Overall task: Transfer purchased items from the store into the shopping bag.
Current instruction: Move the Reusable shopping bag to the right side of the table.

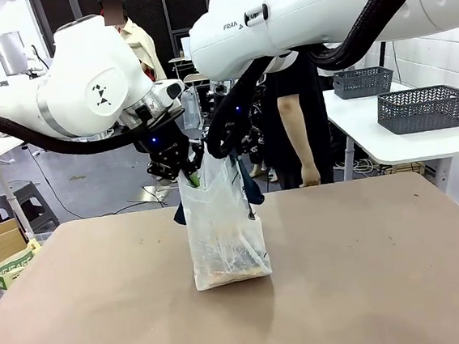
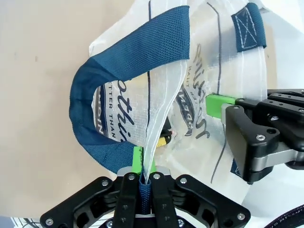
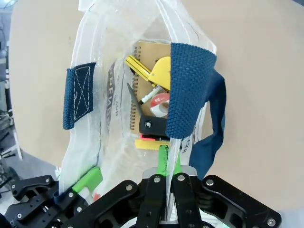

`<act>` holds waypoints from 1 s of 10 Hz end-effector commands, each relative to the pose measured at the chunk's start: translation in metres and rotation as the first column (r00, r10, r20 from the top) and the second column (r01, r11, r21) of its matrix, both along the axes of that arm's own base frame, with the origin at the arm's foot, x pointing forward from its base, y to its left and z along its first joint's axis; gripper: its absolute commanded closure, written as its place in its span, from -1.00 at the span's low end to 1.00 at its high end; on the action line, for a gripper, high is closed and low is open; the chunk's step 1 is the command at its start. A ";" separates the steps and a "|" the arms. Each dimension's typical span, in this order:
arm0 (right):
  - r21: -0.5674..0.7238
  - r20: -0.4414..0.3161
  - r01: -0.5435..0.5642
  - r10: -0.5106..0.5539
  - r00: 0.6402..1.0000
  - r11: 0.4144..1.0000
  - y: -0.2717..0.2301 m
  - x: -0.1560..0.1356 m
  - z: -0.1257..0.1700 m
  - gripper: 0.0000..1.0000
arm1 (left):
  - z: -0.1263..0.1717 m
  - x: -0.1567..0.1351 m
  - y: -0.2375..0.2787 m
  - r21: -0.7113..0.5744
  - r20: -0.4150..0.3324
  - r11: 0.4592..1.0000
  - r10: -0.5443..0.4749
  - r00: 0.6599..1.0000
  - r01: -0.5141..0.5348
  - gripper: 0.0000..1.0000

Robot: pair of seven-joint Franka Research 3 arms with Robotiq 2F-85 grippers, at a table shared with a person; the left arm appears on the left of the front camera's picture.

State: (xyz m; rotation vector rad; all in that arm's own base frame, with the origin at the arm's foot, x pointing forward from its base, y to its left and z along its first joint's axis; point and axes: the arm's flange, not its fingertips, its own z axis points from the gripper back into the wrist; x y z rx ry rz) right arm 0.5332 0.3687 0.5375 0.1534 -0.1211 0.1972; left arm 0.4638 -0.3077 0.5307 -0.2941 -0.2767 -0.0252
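Observation:
The shopping bag [image 1: 224,237] stands upright in the middle of the table, a clear tote with navy handles. My left gripper [image 1: 189,176] is shut on its top rim at one handle [image 2: 137,42]. My right gripper [image 1: 230,157] is shut on the opposite rim at the other handle [image 3: 187,90]. The bag's mouth is held apart between them. Purchased items lie at the bottom: a tan spiral notebook [image 3: 145,59], a yellow piece [image 3: 159,71], a tape roll [image 3: 160,103] and a yellowish pack [image 3: 149,144]. The store is out of view.
A person [image 1: 293,117] stands at the far edge just behind the bag, one arm hanging down. Two dark grey slotted baskets [image 1: 424,108] sit on a white side table at the far right. The brown table [image 1: 385,271] has free room all around the bag.

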 end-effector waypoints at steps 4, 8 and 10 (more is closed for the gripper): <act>0.077 0.005 -0.014 0.013 1.000 0.997 0.004 0.009 0.003 1.00 | 0.012 0.002 -0.010 -0.051 0.035 0.997 -0.053 0.998 0.055 1.00; 0.135 0.002 -0.012 0.012 1.000 0.991 0.002 0.014 0.001 1.00 | 0.012 0.006 -0.003 -0.095 0.037 0.994 -0.050 0.998 0.053 1.00; 0.139 -0.001 -0.008 0.008 1.000 0.990 0.003 0.014 0.001 1.00 | 0.011 0.007 -0.003 -0.120 0.050 0.990 -0.066 0.997 0.071 1.00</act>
